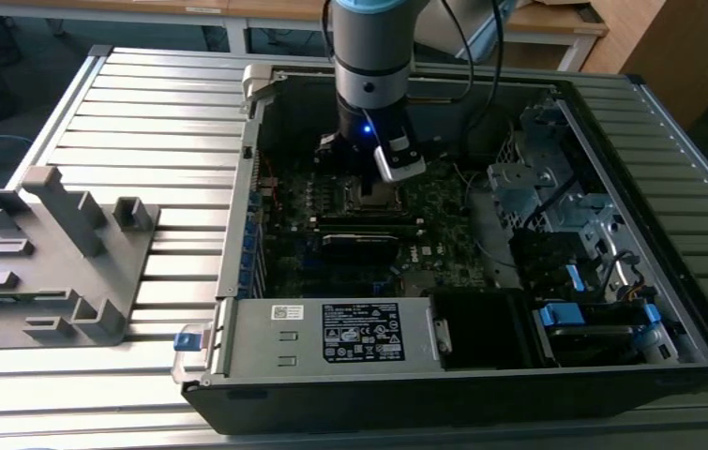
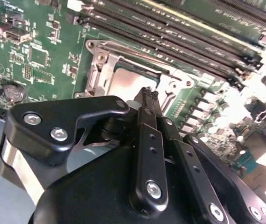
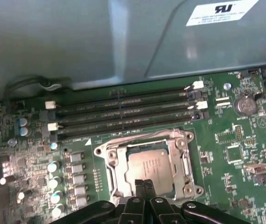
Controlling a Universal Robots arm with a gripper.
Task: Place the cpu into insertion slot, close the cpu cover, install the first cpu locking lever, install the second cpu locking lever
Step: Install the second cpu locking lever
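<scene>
- A robot arm (image 1: 372,66) reaches straight down into an open computer case (image 1: 479,375) that lies on its side on a ribbed metal table (image 1: 141,122)
- In the exterior view the claw (image 1: 376,187) hangs directly over the middle of the green circuit board (image 1: 442,225), right above the chip socket
- The claw's two black fingers (image 3: 143,189) are pressed together with no gap between them and nothing gripped; both wrist views show this, and in the second wrist view the closed tips (image 2: 148,95) end as one narrow point
- The chip (image 3: 150,165), a small flat square with a dull grey metal top, lies flat in the socket (image 3: 112,170), seated inside its silver rim
- The cover (image 3: 182,161), a thin silver frame with an open window in the middle, lies down around the chip, and the chip's top shows through the window
- In the first wrist view the closed fingertips sit at the edge of the chip that faces away from the long black memory slots (image 3: 123,114); whether the tips touch the chip or hover just above cannot be told
- In the second wrist view the chip (image 2: 128,81) and the cover frame (image 2: 100,58) appear just beyond the fingertips, partly hidden by the claw's black linkage
- A grey plastic fixture (image 1: 53,253) stands on the table at the exterior view's left, well apart from the case
- A silver box with a white label (image 1: 360,333) fills the near end of the case in the exterior view
</scene>
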